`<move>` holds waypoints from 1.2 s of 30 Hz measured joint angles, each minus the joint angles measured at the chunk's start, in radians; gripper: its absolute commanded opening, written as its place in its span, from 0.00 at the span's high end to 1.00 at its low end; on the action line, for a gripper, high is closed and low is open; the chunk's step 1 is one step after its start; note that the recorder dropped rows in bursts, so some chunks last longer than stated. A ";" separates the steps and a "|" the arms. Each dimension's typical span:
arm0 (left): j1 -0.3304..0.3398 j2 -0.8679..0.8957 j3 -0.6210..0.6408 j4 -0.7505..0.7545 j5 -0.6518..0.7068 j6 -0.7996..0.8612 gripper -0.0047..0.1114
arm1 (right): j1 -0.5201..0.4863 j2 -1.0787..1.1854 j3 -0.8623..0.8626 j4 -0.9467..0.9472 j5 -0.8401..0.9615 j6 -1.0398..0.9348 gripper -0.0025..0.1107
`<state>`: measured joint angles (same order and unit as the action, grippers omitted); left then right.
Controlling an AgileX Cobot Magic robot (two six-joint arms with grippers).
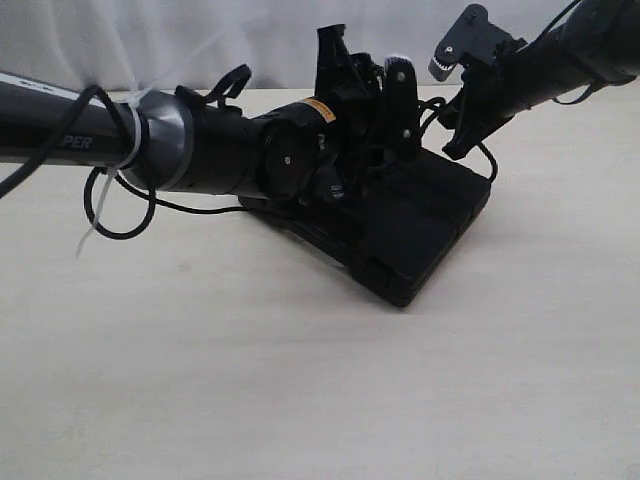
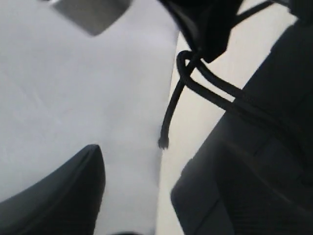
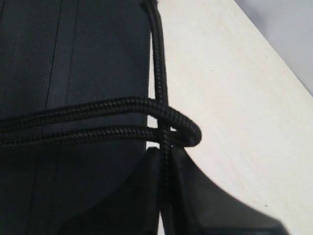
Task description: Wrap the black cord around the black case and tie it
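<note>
— Near the middle of the pale table [image 1: 300,380], what is the flat dark object?

— (a) The black case [image 1: 420,235]: a matte rectangular box lying flat, one corner turned toward the exterior camera, with raised ribs across its lid. Both my arms meet over it.

— And the line across the lid?

— (b) The black cord [image 3: 98,108]: thin, braided, dull black. In my right wrist view, two strands lie side by side across the lid, held clear of the plastic. At the case's edge they bend round in a tight loop and cross a third strand that runs along that edge.

— Where does the third strand lead?

— (c) Into my right pincer [image 3: 165,157], whose jaws are pressed together on it, just off the edge of the case.

— Is a loose end visible?

— (d) Yes. In my left wrist view a short free end leaves a small loop beside the case. Its tip is frayed and lies apart from the case.

— And your other pincer?

— (e) My left pincer [image 1: 363,62] stands part open above the case, fingers pointing nearly level, with nothing between them. One finger shows a pale pad.
</note>
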<state>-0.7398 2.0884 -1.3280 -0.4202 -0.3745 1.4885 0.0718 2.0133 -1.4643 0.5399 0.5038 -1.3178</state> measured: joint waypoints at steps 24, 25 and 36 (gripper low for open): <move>0.158 0.199 -0.063 0.600 -0.428 -0.486 0.89 | 0.000 0.000 0.000 0.466 0.123 -0.661 0.94; 0.158 0.199 -0.069 0.606 -0.391 -0.492 0.96 | 0.000 0.000 0.000 0.466 0.125 -0.659 0.94; 0.158 0.199 -0.074 0.429 -0.224 -0.322 0.96 | 0.000 -0.002 0.000 0.454 0.167 -0.649 0.45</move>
<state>-0.5815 2.2870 -1.4017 0.0090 -0.5984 1.1666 0.0718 2.0113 -1.4643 0.9938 0.6712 -1.9666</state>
